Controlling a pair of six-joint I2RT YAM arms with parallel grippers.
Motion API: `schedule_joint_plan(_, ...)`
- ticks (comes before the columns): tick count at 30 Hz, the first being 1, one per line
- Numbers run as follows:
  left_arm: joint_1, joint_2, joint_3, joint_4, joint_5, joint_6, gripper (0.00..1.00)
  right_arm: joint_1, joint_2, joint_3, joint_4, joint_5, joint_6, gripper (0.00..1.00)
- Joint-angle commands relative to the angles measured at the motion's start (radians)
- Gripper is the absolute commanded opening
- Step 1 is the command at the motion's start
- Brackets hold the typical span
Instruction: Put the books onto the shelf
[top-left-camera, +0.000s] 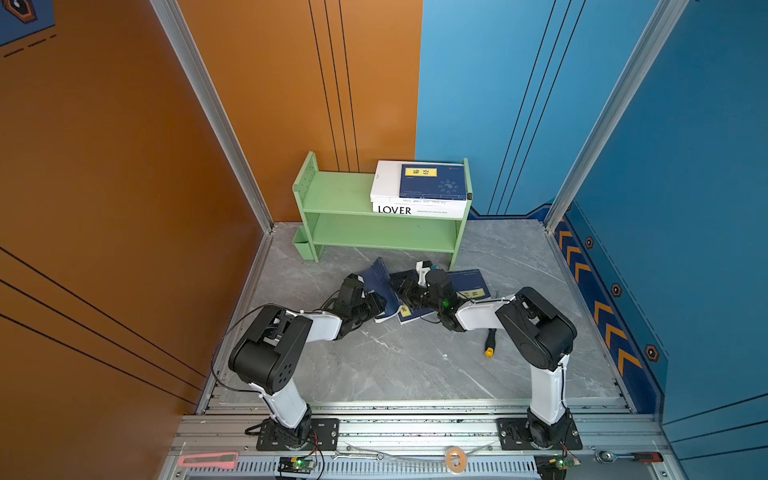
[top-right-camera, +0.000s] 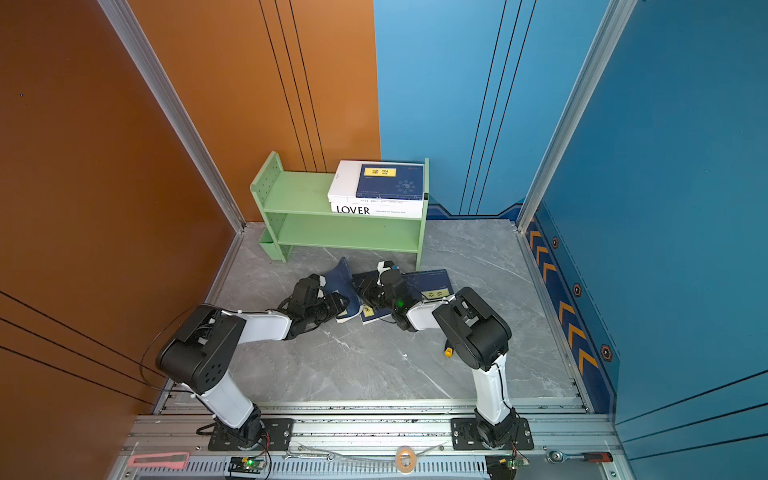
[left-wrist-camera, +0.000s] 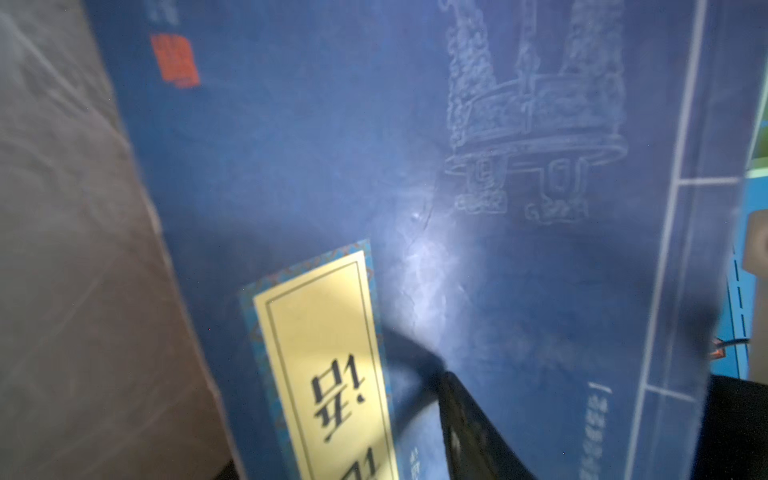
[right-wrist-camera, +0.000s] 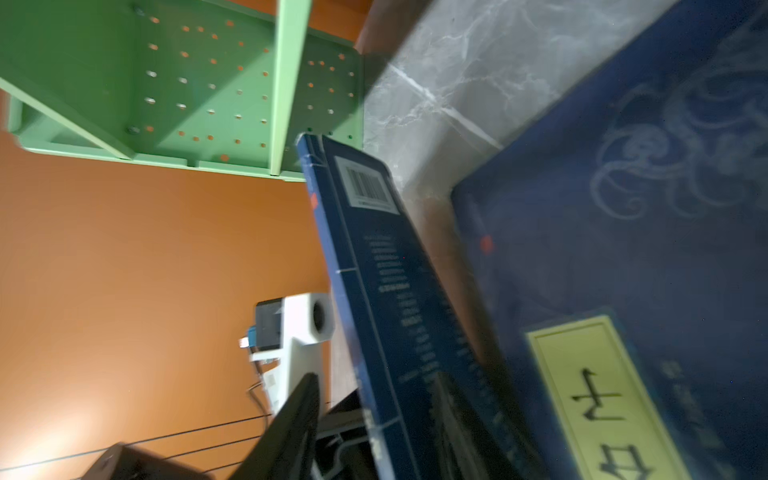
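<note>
Standing tilted on the counter (top-left-camera: 415, 361) before the shelf (top-left-camera: 340, 195), the thin blue book (top-left-camera: 379, 282) looks light, bendy, slick: L fingers (left-wrist-camera: 469, 424) pinch cover, R fingers (right-wrist-camera: 291, 424) straddle it, clamp unclear; grip nr spine.

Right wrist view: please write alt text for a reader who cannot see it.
A dark blue book, tilted on its edge, stands between the fingers of the right tool. Another blue book with a yellow label lies flat on the grey table, a green shelf behind.
</note>
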Motion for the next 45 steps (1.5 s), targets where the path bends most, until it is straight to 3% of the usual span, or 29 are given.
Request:
schedule_joint_plan(1, -0.005, -0.044, -0.015, 0.049, 0.067, 0.002, 0.52, 0.074, -0.043, 0.054, -0.287, 0.040, -0.150, 0.52)
schedule_joint_plan(6, 0.002, -0.038, -0.022, 0.049, 0.071, -0.003, 0.52, 0.092, -0.039, 0.088, -0.363, 0.057, -0.221, 0.54)
schedule_joint_plan(19, 0.062, -0.133, -0.052, 0.029, 0.065, -0.006, 0.55, 0.086, -0.093, 0.089, -0.429, 0.079, -0.236, 0.17)
schedule_joint_plan(26, 0.134, -0.332, -0.057, -0.137, 0.019, 0.054, 0.60, 0.094, -0.259, 0.108, -0.615, 0.106, -0.326, 0.11)
schedule_joint_plan(31, 0.214, -0.523, -0.051, -0.271, -0.004, 0.097, 0.65, 0.119, -0.388, 0.146, -0.724, 0.066, -0.402, 0.10)
schedule_joint_plan(37, 0.360, -0.713, -0.017, -0.371, 0.059, 0.099, 0.74, 0.229, -0.563, 0.310, -0.935, 0.197, -0.617, 0.09)
schedule_joint_plan(42, 0.442, -0.790, 0.035, -0.405, 0.131, 0.111, 0.81, 0.245, -0.669, 0.335, -0.753, 0.247, -0.608, 0.09)
schedule_joint_plan(45, 0.489, -0.802, 0.059, -0.331, 0.228, 0.040, 0.81, 0.239, -0.703, 0.344, -0.622, 0.333, -0.597, 0.09)
